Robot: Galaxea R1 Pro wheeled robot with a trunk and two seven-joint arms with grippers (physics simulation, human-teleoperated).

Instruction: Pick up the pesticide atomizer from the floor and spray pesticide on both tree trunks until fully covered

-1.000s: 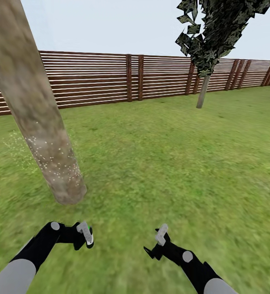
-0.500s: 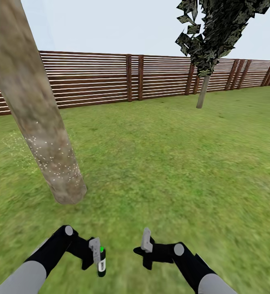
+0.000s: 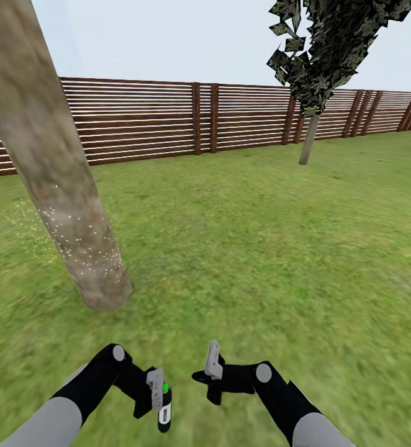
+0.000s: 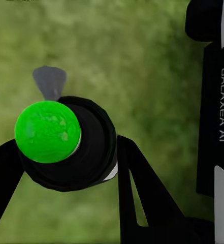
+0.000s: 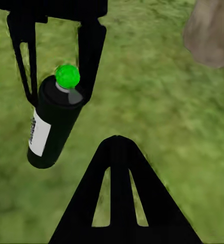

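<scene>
Green-capped pesticide atomizer [image 3: 164,410] pinched in left gripper [image 3: 158,397] jaws over lawn [image 3: 261,248] | right gripper [image 3: 213,372] jaws: cannot tell | speckled tree trunk [image 3: 75,223] near left.

The words "GALAXEA AI" can be read in white letters on the black side of the right arm [image 4: 217,101], as the left wrist view shows it. The letters run along the arm, one after another.

The bottle [image 5: 53,122] has a white label [image 5: 39,133] on its dark side. The right wrist view shows grey marks on that label, but they are too small and blurry to read. The head view shows the same label as a tiny white patch, with nothing to read on it.
</scene>
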